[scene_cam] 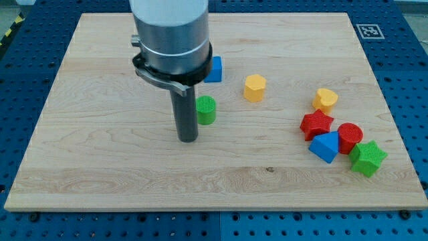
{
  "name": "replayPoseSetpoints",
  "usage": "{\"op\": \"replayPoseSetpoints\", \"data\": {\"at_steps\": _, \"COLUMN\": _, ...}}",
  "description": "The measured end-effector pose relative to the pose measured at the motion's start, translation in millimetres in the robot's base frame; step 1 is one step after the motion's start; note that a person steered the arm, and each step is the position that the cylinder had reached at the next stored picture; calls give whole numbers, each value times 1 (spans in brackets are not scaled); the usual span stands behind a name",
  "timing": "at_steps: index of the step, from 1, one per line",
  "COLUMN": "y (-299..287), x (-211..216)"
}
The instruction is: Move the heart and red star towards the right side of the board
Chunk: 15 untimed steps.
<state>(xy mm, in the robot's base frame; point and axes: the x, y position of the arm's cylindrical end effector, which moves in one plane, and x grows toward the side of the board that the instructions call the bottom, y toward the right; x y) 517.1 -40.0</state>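
The yellow heart (326,100) lies at the view's right, just above the red star (315,124). My tip (188,139) rests on the board left of centre, just left of and below the green cylinder (206,110). It is far to the left of the heart and the red star and touches neither.
A blue triangular block (325,146), a red cylinder (350,137) and a green star (368,158) cluster below and right of the red star. A yellow hexagon (255,88) sits at centre. A blue cube (213,69) is partly hidden behind the arm. The wooden board (100,181) has a marker at its top right corner.
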Motion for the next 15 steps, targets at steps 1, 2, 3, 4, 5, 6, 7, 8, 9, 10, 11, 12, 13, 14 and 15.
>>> {"op": "replayPoseSetpoints", "data": {"at_steps": 1, "y": 39, "x": 0}}
{"op": "replayPoseSetpoints", "data": {"at_steps": 2, "y": 81, "x": 0}}
{"op": "replayPoseSetpoints", "data": {"at_steps": 3, "y": 125, "x": 0}}
{"op": "replayPoseSetpoints", "data": {"at_steps": 4, "y": 164, "x": 0}}
{"op": "replayPoseSetpoints", "data": {"at_steps": 5, "y": 188, "x": -5}}
{"op": "replayPoseSetpoints", "data": {"at_steps": 6, "y": 209, "x": -9}}
{"op": "replayPoseSetpoints", "data": {"at_steps": 7, "y": 217, "x": -19}}
{"op": "replayPoseSetpoints", "data": {"at_steps": 8, "y": 217, "x": -33}}
{"op": "replayPoseSetpoints", "data": {"at_steps": 9, "y": 220, "x": -59}}
{"op": "replayPoseSetpoints", "data": {"at_steps": 10, "y": 225, "x": -83}}
{"op": "replayPoseSetpoints", "data": {"at_steps": 11, "y": 233, "x": -104}}
{"op": "replayPoseSetpoints", "data": {"at_steps": 12, "y": 252, "x": -100}}
{"op": "replayPoseSetpoints", "data": {"at_steps": 13, "y": 296, "x": -94}}
{"op": "replayPoseSetpoints", "data": {"at_steps": 14, "y": 316, "x": -114}}
{"op": "replayPoseSetpoints", "data": {"at_steps": 15, "y": 306, "x": -134}}
